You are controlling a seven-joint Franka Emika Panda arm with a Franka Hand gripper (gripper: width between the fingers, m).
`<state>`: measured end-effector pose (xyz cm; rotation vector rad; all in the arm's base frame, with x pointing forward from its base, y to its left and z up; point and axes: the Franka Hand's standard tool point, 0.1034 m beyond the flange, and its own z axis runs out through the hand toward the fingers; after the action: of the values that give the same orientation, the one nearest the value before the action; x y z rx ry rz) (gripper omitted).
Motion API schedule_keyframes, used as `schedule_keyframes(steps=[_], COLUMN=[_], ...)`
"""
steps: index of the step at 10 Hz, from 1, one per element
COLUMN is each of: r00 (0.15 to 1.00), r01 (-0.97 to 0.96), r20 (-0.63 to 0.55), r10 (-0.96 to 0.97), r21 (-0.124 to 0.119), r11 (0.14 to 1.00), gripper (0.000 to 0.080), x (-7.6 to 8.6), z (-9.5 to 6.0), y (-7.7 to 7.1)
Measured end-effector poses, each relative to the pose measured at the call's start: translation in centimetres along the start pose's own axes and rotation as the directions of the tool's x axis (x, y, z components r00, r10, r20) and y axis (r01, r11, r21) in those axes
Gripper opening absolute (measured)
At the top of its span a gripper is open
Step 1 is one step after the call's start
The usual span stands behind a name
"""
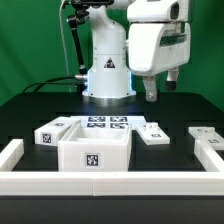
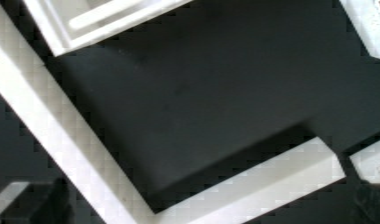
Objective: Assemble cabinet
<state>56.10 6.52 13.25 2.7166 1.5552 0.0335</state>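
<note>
The cabinet's white box body (image 1: 95, 150) stands at the front middle of the table, open side up, with a tag on its front. A small tagged block (image 1: 50, 131) lies to its left in the exterior view. A flat tagged panel (image 1: 155, 132) lies to its right, and another panel (image 1: 207, 134) lies at the far right. My gripper (image 1: 160, 92) hangs high above the table's right part, open and empty. In the wrist view a white panel (image 2: 102, 20) shows, and my gripper (image 2: 197, 198) holds nothing.
The marker board (image 1: 106, 123) lies flat behind the box body. A low white border rail (image 1: 110, 184) runs along the front and both sides; its corner shows in the wrist view (image 2: 84, 130). The robot base (image 1: 107, 72) stands at the back.
</note>
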Motion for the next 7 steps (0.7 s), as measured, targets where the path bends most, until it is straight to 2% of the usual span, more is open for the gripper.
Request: schedule_keyframes(steps=[5,7], r00=[1.000,0.985], r01=[0.028,0.170], r20=[-0.003,-0.024], r10=[-0.028,-0.171], r21=[-0.004,-0.039], r11=[1.000,0.985], gripper=[0.0798,0.0798], x=[-0.2,-1.8], z=[0.2,1.4], y=[-0.1,-1.7])
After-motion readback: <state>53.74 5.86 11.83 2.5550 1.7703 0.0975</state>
